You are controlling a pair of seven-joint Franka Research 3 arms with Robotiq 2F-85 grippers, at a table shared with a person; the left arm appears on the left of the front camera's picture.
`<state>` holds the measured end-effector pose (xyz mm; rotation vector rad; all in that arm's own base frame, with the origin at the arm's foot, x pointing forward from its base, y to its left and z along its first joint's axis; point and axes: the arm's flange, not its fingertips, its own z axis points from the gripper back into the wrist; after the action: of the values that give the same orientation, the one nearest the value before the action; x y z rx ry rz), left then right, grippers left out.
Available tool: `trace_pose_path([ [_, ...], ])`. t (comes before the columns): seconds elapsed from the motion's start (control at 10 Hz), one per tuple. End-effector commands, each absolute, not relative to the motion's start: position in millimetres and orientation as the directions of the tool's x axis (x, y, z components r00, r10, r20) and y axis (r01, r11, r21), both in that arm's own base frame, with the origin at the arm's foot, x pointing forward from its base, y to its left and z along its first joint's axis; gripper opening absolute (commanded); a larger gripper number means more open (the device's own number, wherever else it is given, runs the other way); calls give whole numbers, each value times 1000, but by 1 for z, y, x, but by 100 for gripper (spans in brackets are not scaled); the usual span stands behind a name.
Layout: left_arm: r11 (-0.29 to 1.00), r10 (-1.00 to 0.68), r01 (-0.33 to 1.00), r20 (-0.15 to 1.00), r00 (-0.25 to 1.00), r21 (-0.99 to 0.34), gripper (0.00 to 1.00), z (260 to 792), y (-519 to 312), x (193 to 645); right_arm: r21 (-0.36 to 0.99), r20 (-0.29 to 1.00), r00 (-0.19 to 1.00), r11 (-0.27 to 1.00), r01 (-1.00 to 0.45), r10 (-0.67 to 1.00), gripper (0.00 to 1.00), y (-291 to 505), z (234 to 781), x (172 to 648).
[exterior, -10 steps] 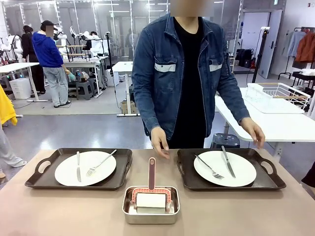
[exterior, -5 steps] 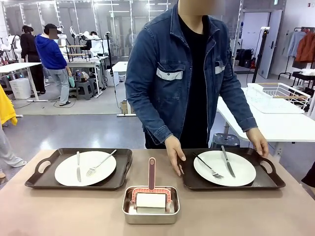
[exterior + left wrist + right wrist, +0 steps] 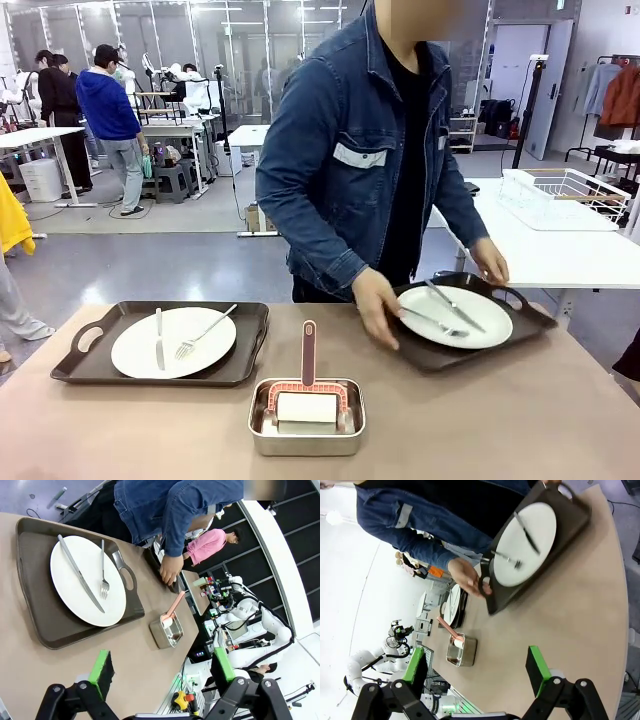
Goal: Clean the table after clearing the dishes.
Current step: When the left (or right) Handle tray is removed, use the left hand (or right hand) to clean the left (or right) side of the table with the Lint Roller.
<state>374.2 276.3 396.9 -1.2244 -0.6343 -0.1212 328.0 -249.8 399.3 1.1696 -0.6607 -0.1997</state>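
Dark tray (image 3: 432, 354) with a white plate (image 3: 482, 326) is held tilted over the beige surface (image 3: 520, 420) by a person (image 3: 370, 150); left claw (image 3: 162, 664) and right claw (image 3: 475, 664) are seen released.

Left tool (image 3: 162, 666): jaws wide apart; green pads (image 3: 102, 667) facing each other across the gap.
Right tool (image 3: 475, 664): jaws wide apart; pads level, either side of tool centre.

Tableware, counted.
Two dark handled trays (image 3: 245, 350), two round white plates (image 3: 135, 350), two silver knives (image 3: 158, 338), two silver forks (image 3: 205, 332), one shiny steel pan (image 3: 305, 441), one pink-handled scrubber (image 3: 308, 352).
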Motion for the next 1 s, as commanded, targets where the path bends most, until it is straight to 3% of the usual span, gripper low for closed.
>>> trace_pose_path([
  [0.0,358,234,424,519,822,-832,100,397,278,370,892,392,797,401,-208,-459,100,-252,398,323],
  [0.6,358,234,424,519,822,-832,100,397,278,370,898,376,796,398,-187,-474,100,-250,399,328],
  [0.9,358,234,424,519,822,-832,100,397,278,370,689,598,793,581,-433,-118,100,-176,485,409],
])
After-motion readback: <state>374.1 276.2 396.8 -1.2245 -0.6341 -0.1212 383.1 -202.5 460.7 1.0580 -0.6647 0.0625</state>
